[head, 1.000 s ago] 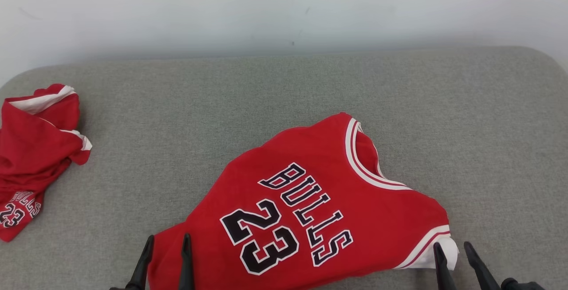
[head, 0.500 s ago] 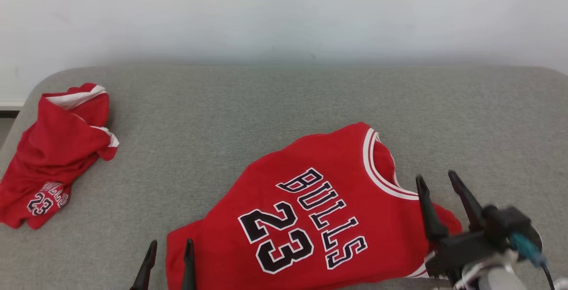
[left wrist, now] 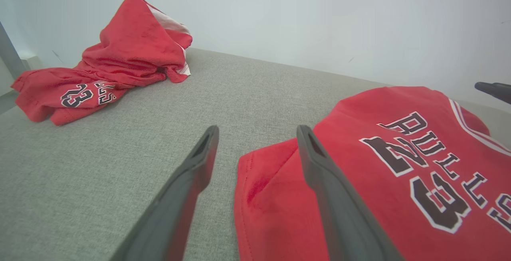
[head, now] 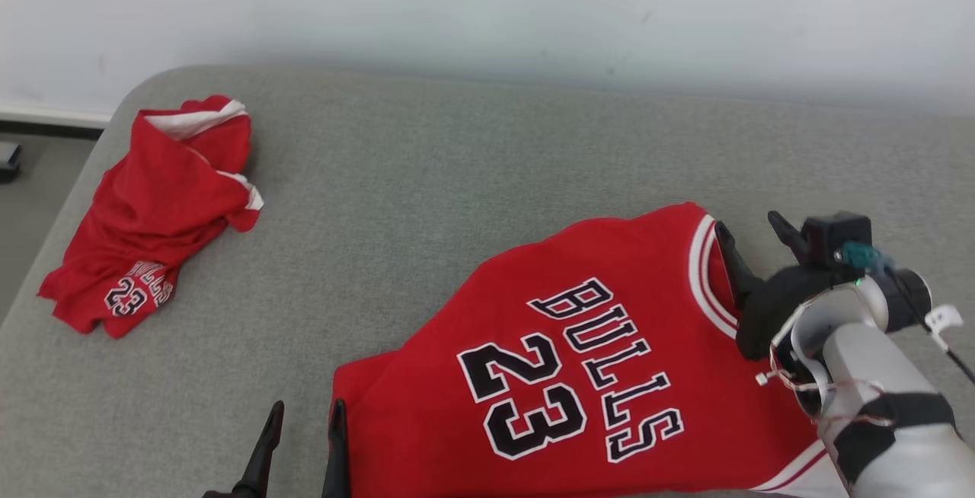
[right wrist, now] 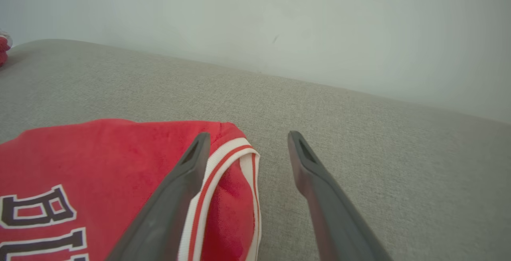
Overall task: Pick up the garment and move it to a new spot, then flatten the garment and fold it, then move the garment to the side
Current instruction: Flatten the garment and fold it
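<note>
The garment (head: 594,346), a red jersey printed BULLS 23, lies folded on the grey padded surface (head: 457,178), its white-trimmed collar at the far right. My left gripper (head: 306,405) is open at the jersey's near left corner; in the left wrist view (left wrist: 257,129) its right finger lies over the red hem (left wrist: 399,165). My right gripper (head: 746,221) is open and raised over the collar. In the right wrist view (right wrist: 249,134) its left finger crosses the collar trim (right wrist: 223,161) and its right finger is over bare grey fabric. Nothing is held.
A second red garment (head: 160,201) lies crumpled near the surface's far left edge, also in the left wrist view (left wrist: 103,73). A pale wall (head: 487,11) backs the surface. Floor shows past the left edge (head: 30,201). Bare grey fabric lies between the two garments.
The camera has turned, shifting the whole picture. My right gripper has come up from the jersey's near right corner to the collar. The left gripper stays at the near left corner.
</note>
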Controlling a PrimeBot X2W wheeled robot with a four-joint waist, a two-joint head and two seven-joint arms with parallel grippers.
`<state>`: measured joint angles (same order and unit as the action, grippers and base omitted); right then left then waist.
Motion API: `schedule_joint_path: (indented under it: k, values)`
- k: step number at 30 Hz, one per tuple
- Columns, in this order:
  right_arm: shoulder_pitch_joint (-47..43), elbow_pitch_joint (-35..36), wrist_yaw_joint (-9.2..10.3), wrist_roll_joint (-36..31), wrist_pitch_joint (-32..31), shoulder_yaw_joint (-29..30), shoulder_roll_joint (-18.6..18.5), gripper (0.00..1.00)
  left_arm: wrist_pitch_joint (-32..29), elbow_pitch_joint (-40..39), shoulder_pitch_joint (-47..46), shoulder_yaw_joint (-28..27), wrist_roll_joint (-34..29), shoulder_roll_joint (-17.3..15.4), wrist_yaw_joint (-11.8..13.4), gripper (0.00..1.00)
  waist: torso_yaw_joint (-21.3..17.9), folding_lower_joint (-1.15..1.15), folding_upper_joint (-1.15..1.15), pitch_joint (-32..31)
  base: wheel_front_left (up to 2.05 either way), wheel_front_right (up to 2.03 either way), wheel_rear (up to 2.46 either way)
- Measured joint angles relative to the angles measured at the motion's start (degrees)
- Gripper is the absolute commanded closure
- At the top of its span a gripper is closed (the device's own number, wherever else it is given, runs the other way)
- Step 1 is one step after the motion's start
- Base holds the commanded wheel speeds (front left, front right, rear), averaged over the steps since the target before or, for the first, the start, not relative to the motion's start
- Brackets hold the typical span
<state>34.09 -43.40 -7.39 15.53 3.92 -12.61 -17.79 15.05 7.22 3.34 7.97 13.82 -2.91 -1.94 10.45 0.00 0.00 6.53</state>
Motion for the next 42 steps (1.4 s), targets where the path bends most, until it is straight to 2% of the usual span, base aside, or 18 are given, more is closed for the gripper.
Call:
schedule_joint_path:
  k: [6, 11, 14, 15, 16, 17, 22, 26, 29, 37, 39, 40, 42]
  values:
    - [5.1, -7.8, -0.01, 2.6, -3.1, -3.3, 0.0, 0.0, 0.0, 0.0, -0.2, 1.0, 0.4, 0.0, 0.3, 0.0, 1.8, 0.0, 0.0, 1.6, 0.0, 0.0, 0.0]
    - [8.3, -15.4, -0.01, 3.4, -6.9, -8.4, 0.1, 0.0, 0.0, 0.2, -1.4, 2.0, 0.8, 0.0, 0.5, 0.0, 3.1, 0.0, 0.0, 3.1, 0.0, 0.0, 0.0]
    - [9.1, -17.0, -0.01, 4.1, -7.5, -9.5, 0.3, 0.0, 0.0, 0.4, -1.5, 2.2, 0.8, 0.0, 0.5, 0.0, 3.3, 0.0, 0.0, 3.4, 0.0, 0.0, 0.0]
    - [9.7, -17.7, -0.01, 4.5, -8.0, -10.2, 0.4, 0.4, 0.0, 0.4, -1.8, 2.3, 0.8, 0.0, 0.5, 0.0, 3.3, 0.0, 0.0, 3.5, 0.0, 0.0, 0.0]
    - [10.2, -18.4, -0.01, 4.9, -8.7, -10.8, 0.5, 0.6, 0.0, 0.4, -2.0, 2.3, 0.8, 0.0, 0.5, 0.0, 3.3, 0.0, 0.0, 3.5, 0.0, 0.0, 0.0]
    - [10.5, -18.7, 0.0, 5.3, -9.1, -11.6, 0.7, 1.0, 0.0, 0.4, -2.2, 2.3, 0.8, 0.0, 0.5, 0.0, 3.3, 0.0, 0.0, 3.5, 0.0, 0.0, 0.0]
    - [12.0, -18.8, -0.09, 7.5, -7.0, -13.8, 0.3, 1.0, 0.0, 0.4, -2.2, 2.3, 0.9, 0.0, 0.5, 0.0, 2.7, 0.0, 0.0, 3.6, 0.0, 0.0, 0.0]
    - [15.9, -19.6, -0.09, 9.8, -3.4, -12.1, -1.8, 1.0, 0.0, 0.3, -2.2, 2.4, 0.9, 0.0, 0.5, 0.0, 2.2, 0.0, 0.0, 3.9, 0.0, 0.0, 0.0]
    - [21.7, -21.3, -0.09, 9.3, 0.8, -10.5, -3.6, 1.0, 0.0, 0.3, -2.8, 2.8, 0.9, 0.0, 0.5, 0.0, 2.0, 0.0, 0.01, 4.8, 0.0, 0.0, 0.0]
    - [29.6, -27.2, -0.09, 4.7, 7.5, -8.2, -4.7, 1.0, 0.0, 0.4, -4.8, 4.7, 2.0, 0.0, 0.5, 0.0, 3.4, 0.0, 0.0, 6.4, 0.0, 0.0, 0.0]
    - [30.4, -28.2, -0.09, 3.0, 8.2, -8.1, -4.8, 0.4, 0.0, 0.4, -4.9, 5.2, 2.1, 0.0, 0.7, 0.0, 3.9, 0.0, 0.01, 6.7, 0.0, 0.0, 0.0]
    - [30.5, -28.7, -0.09, 2.9, 7.9, -7.9, -4.7, 0.0, 0.0, 0.4, -4.9, 5.3, 2.3, 0.0, 0.8, 0.0, 4.1, 0.0, 0.01, 6.8, 0.0, 0.0, 0.0]
    - [30.4, -29.5, -0.09, 2.3, 7.3, -7.7, -4.3, 0.0, 0.0, 0.4, -4.9, 5.3, 2.4, 0.0, 1.0, 0.0, 4.4, 0.0, 0.01, 6.8, 0.0, 0.0, 0.0]
